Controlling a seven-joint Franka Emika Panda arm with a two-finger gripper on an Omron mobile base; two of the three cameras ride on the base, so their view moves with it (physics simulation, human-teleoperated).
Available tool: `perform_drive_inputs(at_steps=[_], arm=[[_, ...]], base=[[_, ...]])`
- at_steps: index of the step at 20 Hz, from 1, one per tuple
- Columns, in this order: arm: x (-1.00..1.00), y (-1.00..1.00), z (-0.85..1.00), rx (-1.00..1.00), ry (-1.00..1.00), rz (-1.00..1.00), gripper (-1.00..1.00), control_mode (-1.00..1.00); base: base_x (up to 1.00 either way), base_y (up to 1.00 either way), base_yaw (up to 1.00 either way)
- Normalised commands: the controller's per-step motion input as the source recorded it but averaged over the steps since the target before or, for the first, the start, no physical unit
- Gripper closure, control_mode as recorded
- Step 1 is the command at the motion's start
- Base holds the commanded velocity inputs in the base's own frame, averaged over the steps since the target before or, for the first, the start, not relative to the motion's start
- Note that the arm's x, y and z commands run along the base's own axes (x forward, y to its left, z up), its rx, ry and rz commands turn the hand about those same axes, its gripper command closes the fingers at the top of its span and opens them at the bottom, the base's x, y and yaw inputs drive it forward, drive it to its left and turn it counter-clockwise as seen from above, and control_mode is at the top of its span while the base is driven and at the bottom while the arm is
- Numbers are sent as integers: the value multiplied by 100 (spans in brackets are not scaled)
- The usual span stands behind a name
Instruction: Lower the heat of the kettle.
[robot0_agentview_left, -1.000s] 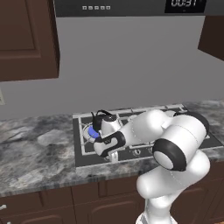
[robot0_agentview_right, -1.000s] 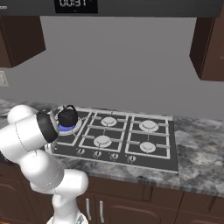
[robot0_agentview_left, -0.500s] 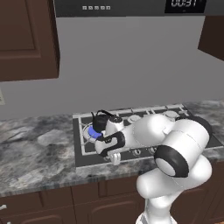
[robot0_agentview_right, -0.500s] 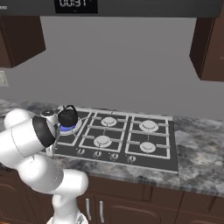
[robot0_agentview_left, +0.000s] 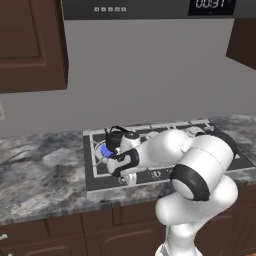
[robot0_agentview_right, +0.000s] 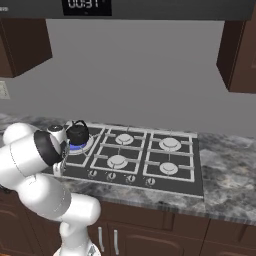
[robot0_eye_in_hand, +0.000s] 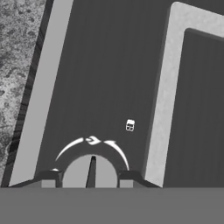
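**Knob sits between the jaws, kettle and flame beyond**

In the hand view, the gripper (robot0_eye_in_hand: 89, 177) is down on the stove's front panel, its two dark fingertips (robot0_eye_in_hand: 47, 176) standing on either side of a round grey knob (robot0_eye_in_hand: 90, 171). The jaws are set narrowly about that knob; whether the pads actually press on it cannot be told. The knob's dark pointer line runs straight away from the jaws, towards the white arc mark (robot0_eye_in_hand: 92, 142) just beyond it, and so the coming turn is judged to be a twist of the wrist about that axis.

Farther out from the jaws, the kettle (robot0_agentview_left: 115, 138) stands upright on the stove's (robot0_agentview_right: 185, 180) single left burner, with the heat (robot0_agentview_left: 106, 150) glowing blue beneath it. The grey stone counter (robot0_agentview_left: 45, 175) lies to one side.
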Motion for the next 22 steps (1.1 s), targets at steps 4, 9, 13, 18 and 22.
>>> perform_drive_inputs(at_steps=[4,9,13,18,22], arm=[[-24,39,-14,10,0,-71,100,-100],[-27,29,-14,10,0,-70,100,-100],[-20,40,-12,6,3,-73,100,-100],[-14,43,-7,5,9,-75,100,-100],[-10,43,0,5,10,-75,100,-100]], base=[[0,0,0],[0,0,0],[0,0,0],[0,0,0],[0,0,0]])
